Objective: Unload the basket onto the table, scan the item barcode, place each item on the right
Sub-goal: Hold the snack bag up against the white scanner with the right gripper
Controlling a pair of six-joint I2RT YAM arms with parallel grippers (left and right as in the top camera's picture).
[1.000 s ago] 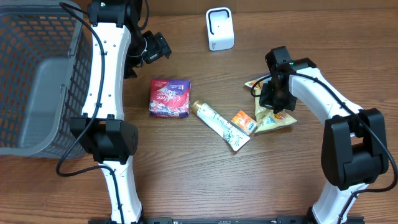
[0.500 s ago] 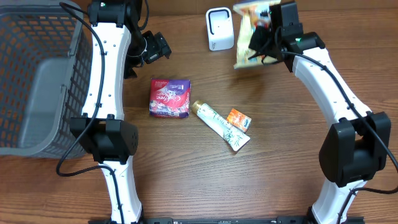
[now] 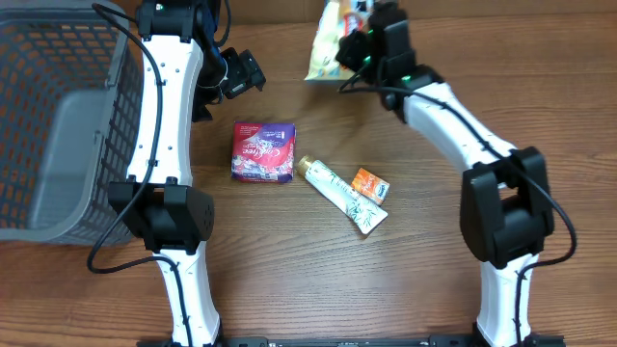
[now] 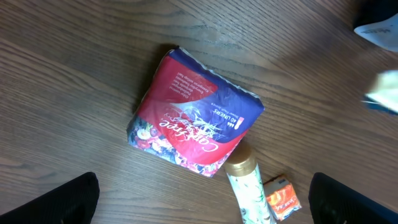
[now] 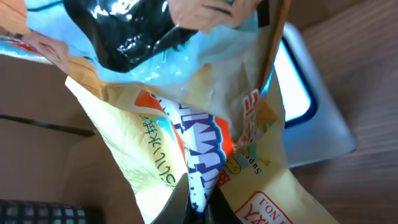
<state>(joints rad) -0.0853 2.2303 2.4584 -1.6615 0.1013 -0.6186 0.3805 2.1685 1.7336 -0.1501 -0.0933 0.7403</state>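
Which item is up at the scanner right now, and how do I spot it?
Look at the far edge of the table, where the right gripper is shut on the snack bag at the white scanner. It is crinkly yellow-and-orange and the only item off the wood; the packet, tube and small box lie flat.

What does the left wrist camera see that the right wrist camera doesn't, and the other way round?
Only the left wrist view: a red and purple packet, a gold-capped tube and a small orange box. Only the right wrist view: the print on a crumpled snack bag close up. Both: at least part of the bag and the white scanner, and the brown wooden table.
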